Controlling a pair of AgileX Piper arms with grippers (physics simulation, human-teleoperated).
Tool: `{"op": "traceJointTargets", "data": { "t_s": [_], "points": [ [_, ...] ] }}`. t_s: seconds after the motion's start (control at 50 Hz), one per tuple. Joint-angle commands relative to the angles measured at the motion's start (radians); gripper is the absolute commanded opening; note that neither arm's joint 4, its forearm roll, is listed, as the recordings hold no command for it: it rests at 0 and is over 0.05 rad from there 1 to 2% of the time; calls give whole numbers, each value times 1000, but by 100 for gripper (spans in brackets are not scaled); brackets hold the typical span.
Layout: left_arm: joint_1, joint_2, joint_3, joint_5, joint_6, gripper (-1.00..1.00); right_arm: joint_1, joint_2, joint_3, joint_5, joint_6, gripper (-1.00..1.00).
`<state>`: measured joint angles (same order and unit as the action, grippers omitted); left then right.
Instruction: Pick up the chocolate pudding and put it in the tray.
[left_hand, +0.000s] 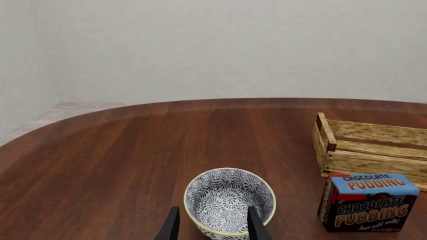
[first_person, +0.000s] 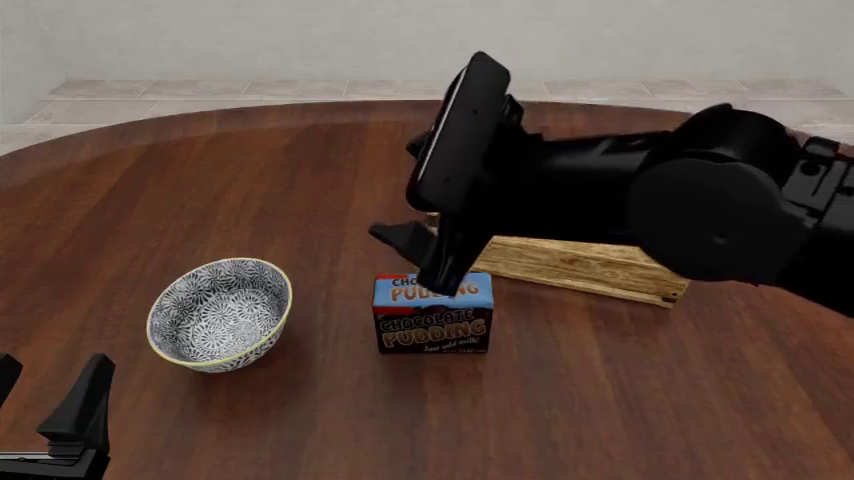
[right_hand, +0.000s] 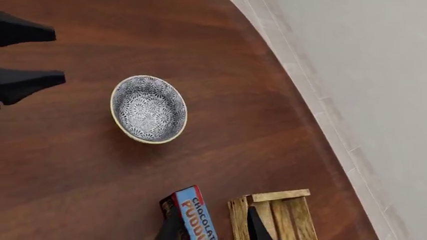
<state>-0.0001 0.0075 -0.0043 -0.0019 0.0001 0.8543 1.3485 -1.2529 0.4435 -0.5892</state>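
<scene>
Chocolate pudding (first_person: 431, 315) stands upright on the table (first_person: 627, 400), mid-scene, just in front of the tray (first_person: 587, 270) and well right of the patterned bowl (first_person: 220, 312). Right gripper (first_person: 416, 255) hangs above the pudding's far edge, fingers spread, holding nothing; the right wrist view shows one finger (right_hand: 172, 222) beside the carton, the other over the tray. Left gripper (first_person: 54, 400) sits near-left, fingers parted and empty, close to the bowl.

patterned bowl (first_person: 220, 312), wooden table (first_person: 601, 400)
</scene>
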Motion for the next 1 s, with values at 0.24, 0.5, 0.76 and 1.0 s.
{"op": "traceJointTargets", "data": {
  "t_s": [0.24, 0.5, 0.76, 1.0],
  "points": [
    [0, 0, 0, 0, 0, 100, 32, 22, 12, 57, -36, 100],
    [0, 0, 0, 0, 0, 100, 42, 35, -19, 125, -63, 100],
    [0, 0, 0, 0, 0, 100, 55, 49, -50, 194, -85, 100],
    [0, 0, 0, 0, 0, 100, 58, 67, -99, 262, -123, 100]
  ]
}}
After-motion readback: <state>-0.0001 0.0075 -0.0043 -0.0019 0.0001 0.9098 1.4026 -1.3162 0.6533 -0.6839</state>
